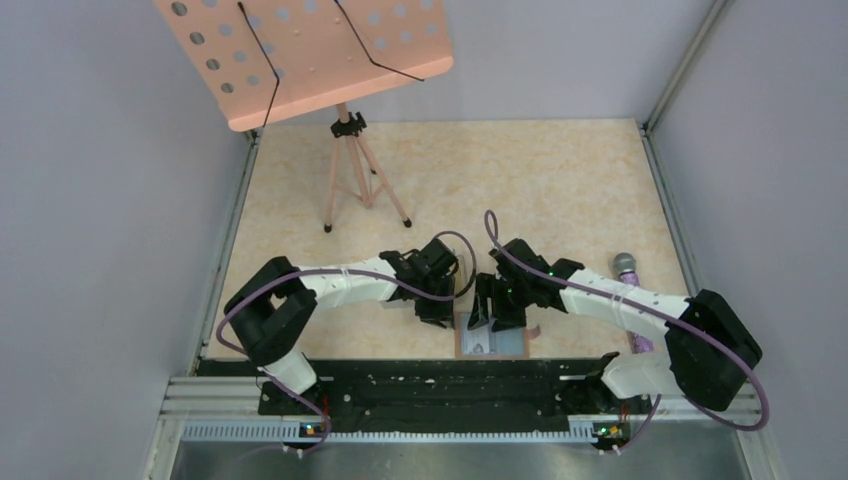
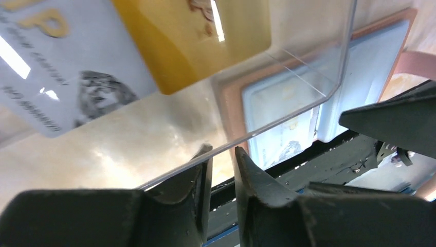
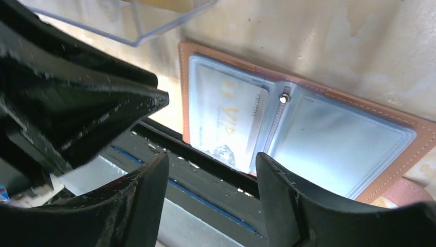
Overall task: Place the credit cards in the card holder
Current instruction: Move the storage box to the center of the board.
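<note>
Left gripper, nearest the lens: fingers slightly apart, nothing between them, with the rim of the clear plastic box crossing just above their tips. The box sits just beside the card holder and contains a yellow-orange card and a pale card with the gold letters "IP" and a diamond picture; its small print is unreadable. The card holder lies open on the table's near edge. Its left pocket holds a third card marked "VIP" in gold. Right gripper: above the holder, fingers wide apart, empty.
</note>
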You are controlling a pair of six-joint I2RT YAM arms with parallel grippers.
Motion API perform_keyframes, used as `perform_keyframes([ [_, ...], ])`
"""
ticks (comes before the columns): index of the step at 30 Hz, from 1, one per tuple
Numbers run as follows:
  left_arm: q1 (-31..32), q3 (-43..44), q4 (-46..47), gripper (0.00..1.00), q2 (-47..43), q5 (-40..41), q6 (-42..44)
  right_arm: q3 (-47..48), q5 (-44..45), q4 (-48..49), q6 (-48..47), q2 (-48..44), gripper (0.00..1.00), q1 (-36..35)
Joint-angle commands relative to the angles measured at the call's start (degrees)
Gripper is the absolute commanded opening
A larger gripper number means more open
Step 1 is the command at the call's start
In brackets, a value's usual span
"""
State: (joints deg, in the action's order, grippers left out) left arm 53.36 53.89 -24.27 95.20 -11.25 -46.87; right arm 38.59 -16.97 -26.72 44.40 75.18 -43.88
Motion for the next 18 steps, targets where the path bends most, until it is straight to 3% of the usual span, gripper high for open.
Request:
perform_keyframes([
  [1,-4.6,0.5,-2.3,0.30,-2.0,1.7,3.6,3.4,1.9,-2.3,0.2,-3.4,0.65,-0.8],
  [12,-13.9,10.5,-7.0,0.28,4.4,-0.3,10.8,3.1,3.5,-4.8,-0.5,-4.7,0.63,-0.8],
  [18,-14.4,15.4,-8.3,0.29,5.7,-3.3,12.0,2.5,3.9,-5.9,-1.3,-4.9,0.62,-0.8],
])
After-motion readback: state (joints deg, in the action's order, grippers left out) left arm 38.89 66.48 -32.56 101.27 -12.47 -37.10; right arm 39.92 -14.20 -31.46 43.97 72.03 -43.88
